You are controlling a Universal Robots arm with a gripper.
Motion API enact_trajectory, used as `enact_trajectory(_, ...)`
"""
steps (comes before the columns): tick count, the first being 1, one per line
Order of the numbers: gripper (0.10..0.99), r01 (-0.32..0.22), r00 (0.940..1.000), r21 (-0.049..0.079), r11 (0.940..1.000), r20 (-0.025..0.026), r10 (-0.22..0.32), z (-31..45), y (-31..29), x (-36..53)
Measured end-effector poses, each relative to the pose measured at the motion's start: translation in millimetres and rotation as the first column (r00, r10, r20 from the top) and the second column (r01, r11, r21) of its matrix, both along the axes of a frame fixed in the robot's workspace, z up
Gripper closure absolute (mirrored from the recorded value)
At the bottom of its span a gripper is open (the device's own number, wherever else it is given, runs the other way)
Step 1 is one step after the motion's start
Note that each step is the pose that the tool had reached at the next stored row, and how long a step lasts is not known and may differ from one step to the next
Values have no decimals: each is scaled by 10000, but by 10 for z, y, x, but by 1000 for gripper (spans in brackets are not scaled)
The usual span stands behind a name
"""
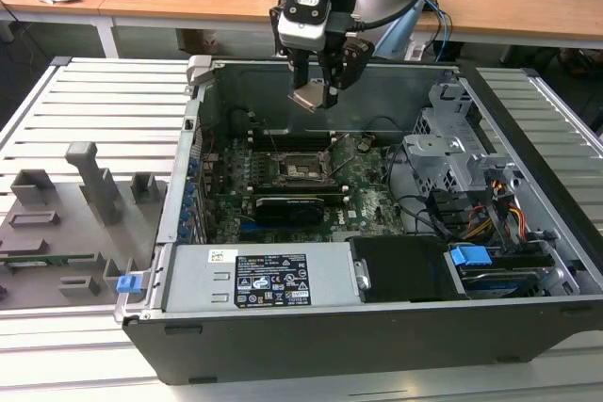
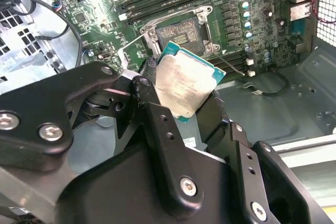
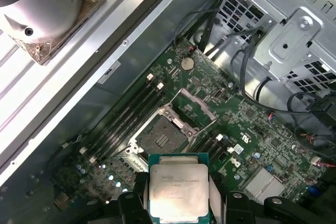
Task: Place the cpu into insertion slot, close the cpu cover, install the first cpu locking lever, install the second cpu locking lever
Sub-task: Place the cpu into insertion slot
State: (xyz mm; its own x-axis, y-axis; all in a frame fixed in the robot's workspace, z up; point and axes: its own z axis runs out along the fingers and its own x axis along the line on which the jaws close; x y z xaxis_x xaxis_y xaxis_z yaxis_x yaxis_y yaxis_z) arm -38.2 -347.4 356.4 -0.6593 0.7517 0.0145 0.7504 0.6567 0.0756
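Observation:
My gripper hangs above the open computer case, shut on the cpu, a flat silver-grey square chip held tilted between the two black fingers. In both wrist views the cpu sits clamped by its edges, well above the board. Below it, on the green motherboard, lies the insertion slot, a black square socket with a silver rim and nothing in it. The cpu cover stands swung open beside the socket. A thin wire lever sticks out next to the socket.
A long black card with fins sits just in front of the socket. The case walls, a silver drive cage and the power supply ring the board. Grey fixture blocks stand on the slatted table at the exterior view's left.

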Motion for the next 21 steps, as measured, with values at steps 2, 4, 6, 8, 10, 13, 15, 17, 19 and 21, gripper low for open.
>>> enact_trajectory(2,545,126,9999,0,9999,0,-126,0,0,0)
enact_trajectory(4,545,245,9997,-1,9997,0,-245,-1,0,0)
enact_trajectory(6,545,420,9991,-1,9991,1,-420,-1,0,0)
enact_trajectory(8,545,647,9979,-4,9979,1,-647,-2,0,0)
enact_trajectory(10,545,905,9959,-5,9959,1,-905,-3,0,0)
enact_trajectory(13,545,1157,9933,-7,9933,1,-1157,-3,0,0)
enact_trajectory(15,545,1433,9897,-7,9897,1,-1433,-5,0,0)
enact_trajectory(17,545,1616,9869,-9,9869,1,-1616,-5,0,0)
enact_trajectory(19,545,1846,9828,-11,9828,1,-1846,-6,0,0)
enact_trajectory(21,545,1992,9800,-12,9800,1,-1992,-6,0,0)
